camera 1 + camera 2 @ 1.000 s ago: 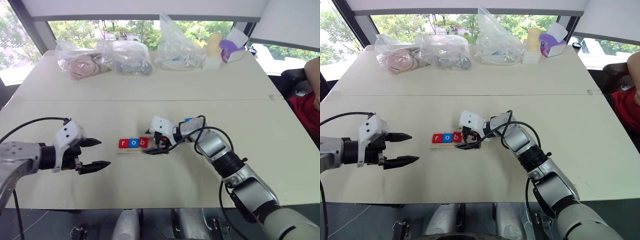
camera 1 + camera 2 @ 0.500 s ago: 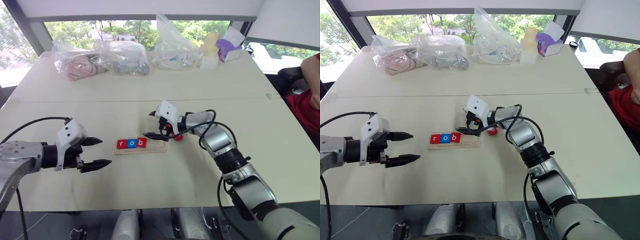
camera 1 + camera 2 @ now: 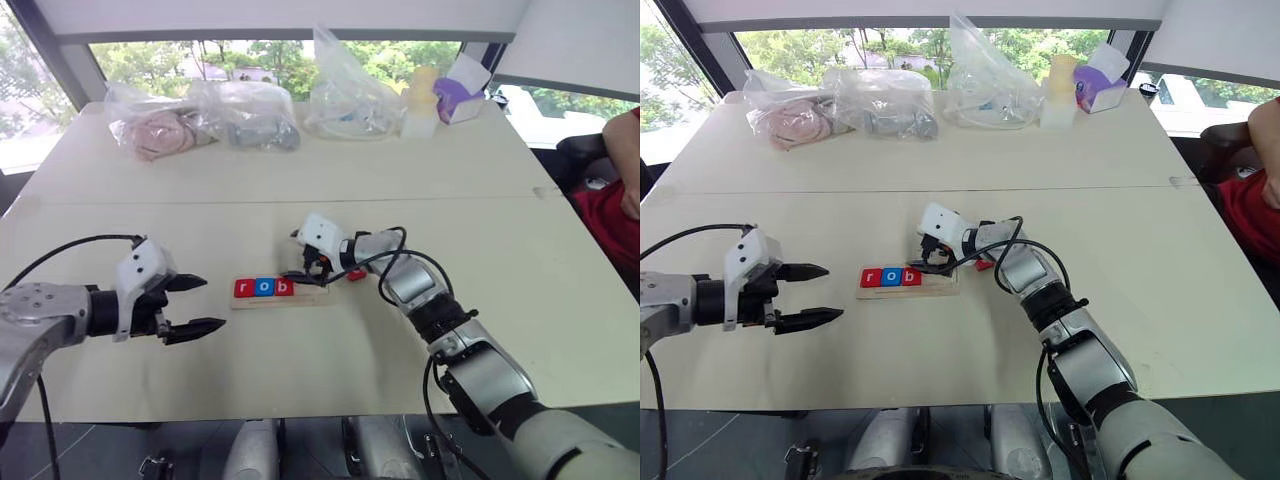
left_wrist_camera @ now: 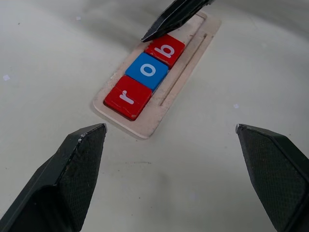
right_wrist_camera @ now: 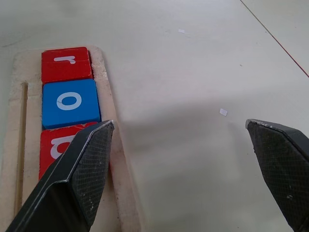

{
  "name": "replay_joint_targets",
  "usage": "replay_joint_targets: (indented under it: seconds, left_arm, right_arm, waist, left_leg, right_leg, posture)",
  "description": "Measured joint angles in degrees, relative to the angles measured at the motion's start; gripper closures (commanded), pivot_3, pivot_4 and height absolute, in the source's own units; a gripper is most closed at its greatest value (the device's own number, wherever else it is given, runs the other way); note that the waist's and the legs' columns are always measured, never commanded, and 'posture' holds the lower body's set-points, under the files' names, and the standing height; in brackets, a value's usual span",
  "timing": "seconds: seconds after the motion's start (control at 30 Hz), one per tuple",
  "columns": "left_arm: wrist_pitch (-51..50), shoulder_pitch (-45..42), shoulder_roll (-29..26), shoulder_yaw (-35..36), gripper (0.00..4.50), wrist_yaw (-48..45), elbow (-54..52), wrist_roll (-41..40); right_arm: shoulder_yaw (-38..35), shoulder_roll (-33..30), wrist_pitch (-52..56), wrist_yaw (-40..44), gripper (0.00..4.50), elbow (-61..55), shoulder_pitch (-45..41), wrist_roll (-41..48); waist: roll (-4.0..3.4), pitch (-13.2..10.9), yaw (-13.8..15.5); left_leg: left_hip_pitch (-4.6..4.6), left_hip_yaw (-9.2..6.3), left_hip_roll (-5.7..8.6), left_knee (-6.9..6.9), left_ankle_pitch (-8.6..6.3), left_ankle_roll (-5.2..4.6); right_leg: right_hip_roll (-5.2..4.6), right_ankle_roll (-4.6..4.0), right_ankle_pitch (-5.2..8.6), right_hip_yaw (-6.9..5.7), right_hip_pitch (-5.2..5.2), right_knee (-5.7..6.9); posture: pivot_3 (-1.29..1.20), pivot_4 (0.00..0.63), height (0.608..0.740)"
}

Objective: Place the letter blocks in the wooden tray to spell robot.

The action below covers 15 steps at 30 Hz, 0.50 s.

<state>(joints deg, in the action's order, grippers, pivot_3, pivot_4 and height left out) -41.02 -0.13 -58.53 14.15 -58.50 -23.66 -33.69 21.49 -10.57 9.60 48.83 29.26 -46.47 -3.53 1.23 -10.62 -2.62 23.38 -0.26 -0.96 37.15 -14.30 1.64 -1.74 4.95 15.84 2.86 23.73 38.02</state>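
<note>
The wooden tray (image 3: 312, 293) lies mid-table with three letter blocks at its left end: red r (image 3: 243, 289), blue o (image 3: 263, 288) and red b (image 3: 284, 287). Its right part is bare. Another red block (image 3: 357, 274) lies on the table just right of the tray; I cannot read its letter. My right gripper (image 3: 300, 258) hovers open over the tray's right part, one fingertip (image 4: 166, 23) close by the b and the other over the table behind the tray. Left of the tray, my left gripper (image 3: 196, 305) stands open and holds nothing.
Clear plastic bags (image 3: 250, 115) with contents line the table's far side, with a pale bottle (image 3: 424, 100) and a purple-and-white box (image 3: 460, 92) at the far right. A person's arm (image 3: 625, 165) shows at the right edge.
The right gripper rose from the tray's right end, which uncovered the loose red block, then swung back left over the tray. The left arm kept still.
</note>
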Motion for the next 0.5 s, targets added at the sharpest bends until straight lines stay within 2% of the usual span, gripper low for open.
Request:
replay_joint_targets:
  seconds: [0.1,0.23,0.33,0.5]
  left_arm:
    - [-0.1,0.0,0.1,0.0,0.0,0.1,-0.1,-0.2]
    - [-1.7,-1.5,1.9,0.1,0.0,1.0,-1.6,-2.8]
    - [-3.7,-4.5,3.3,0.2,0.0,1.9,-4.0,-6.2]
    - [-5.9,-7.7,4.3,-0.9,0.0,3.5,-5.7,-9.3]
  right_arm:
    - [-1.0,0.0,1.1,0.0,0.02,0.0,0.0,0.7]
    - [-6.2,-0.8,5.3,-2.2,0.02,-3.0,0.0,3.1]
    - [-12.9,-3.4,14.5,-5.6,0.02,-13.4,1.8,6.6]
    - [-19.7,-7.5,32.5,-11.5,0.02,-32.7,13.9,9.6]
  waist:
    - [0.0,0.0,0.0]
    - [0.0,0.0,0.2]
    - [0.01,0.0,0.5]
    - [0.05,0.0,0.2]
  left_leg:
    - [0.0,-0.01,0.0,0.0,0.0,0.0]
    - [0.03,-0.03,0.01,0.01,0.0,0.0]
    - [0.06,-0.09,0.04,0.0,0.0,0.01]
    - [0.04,-0.08,0.04,-0.06,-0.01,0.01]
  right_leg:
    - [-0.01,0.0,0.0,0.0,0.0,0.0]
    - [-0.07,0.0,0.0,0.0,0.0,-0.01]
    - [-0.15,0.0,-0.01,-0.01,-0.02,-0.03]
    - [-0.11,0.0,0.0,0.0,-0.02,-0.06]
  posture:
    - [0.0,0.15,0.735]
    - [0.0,0.15,0.735]
    - [0.0,0.15,0.735]
    - [0.0,0.15,0.735]
